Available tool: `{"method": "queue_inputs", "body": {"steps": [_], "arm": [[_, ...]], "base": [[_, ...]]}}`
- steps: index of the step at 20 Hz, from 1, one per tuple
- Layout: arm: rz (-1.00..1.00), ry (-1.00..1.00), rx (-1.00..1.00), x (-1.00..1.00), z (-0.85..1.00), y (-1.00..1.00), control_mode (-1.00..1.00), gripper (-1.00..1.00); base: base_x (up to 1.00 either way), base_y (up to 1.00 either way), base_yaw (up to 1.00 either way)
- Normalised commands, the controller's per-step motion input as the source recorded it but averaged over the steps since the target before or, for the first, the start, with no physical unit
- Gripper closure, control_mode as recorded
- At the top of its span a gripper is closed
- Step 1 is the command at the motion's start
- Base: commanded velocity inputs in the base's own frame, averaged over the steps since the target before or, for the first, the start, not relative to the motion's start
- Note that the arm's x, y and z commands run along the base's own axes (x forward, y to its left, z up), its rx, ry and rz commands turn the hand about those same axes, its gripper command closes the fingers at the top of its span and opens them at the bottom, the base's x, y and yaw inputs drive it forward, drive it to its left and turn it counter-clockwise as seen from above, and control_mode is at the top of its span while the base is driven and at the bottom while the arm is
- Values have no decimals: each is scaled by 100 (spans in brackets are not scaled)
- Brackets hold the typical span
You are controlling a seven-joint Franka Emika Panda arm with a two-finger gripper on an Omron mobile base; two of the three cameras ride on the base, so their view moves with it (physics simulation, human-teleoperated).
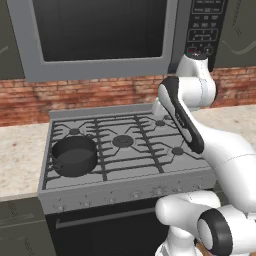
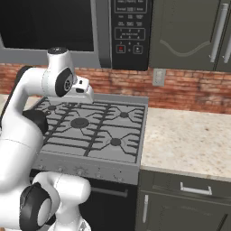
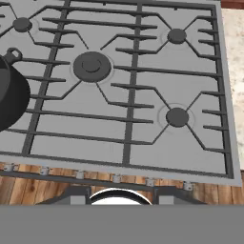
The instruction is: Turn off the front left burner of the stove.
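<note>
The gripper [image 3: 116, 199] hangs high over the stove [image 3: 143, 157], and how wide its jaws stand cannot be told. A black pot [image 1: 74, 156] hides the front left burner. The small knobs [image 1: 158, 191] look alike, so it might turn the wrong one.

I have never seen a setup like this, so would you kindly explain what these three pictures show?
It is a simulated kitchen with a white robot arm on a wheeled base. Two pictures come from cameras on the base, behind the arm to its left and right. The third looks down from the hand itself, whose claw holds nothing. Below it is the stove, a grey gas range with five burners and front knobs. A dark pot covers the front left burner. Above hangs a microwave.
</note>
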Motion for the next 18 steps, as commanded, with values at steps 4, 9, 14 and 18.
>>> {"method": "queue_inputs", "body": {"steps": [4,9,14,18], "arm": [[0,0,0,-23,-4,1,-100,-100],[24,-7,-13,-57,-20,20,-100,-100],[42,1,-23,-50,-10,66,-100,-100],[45,1,-20,-49,-11,57,-100,-100]], "base": [[0,0,0],[0,0,0],[0,0,0],[0,0,0]]}}
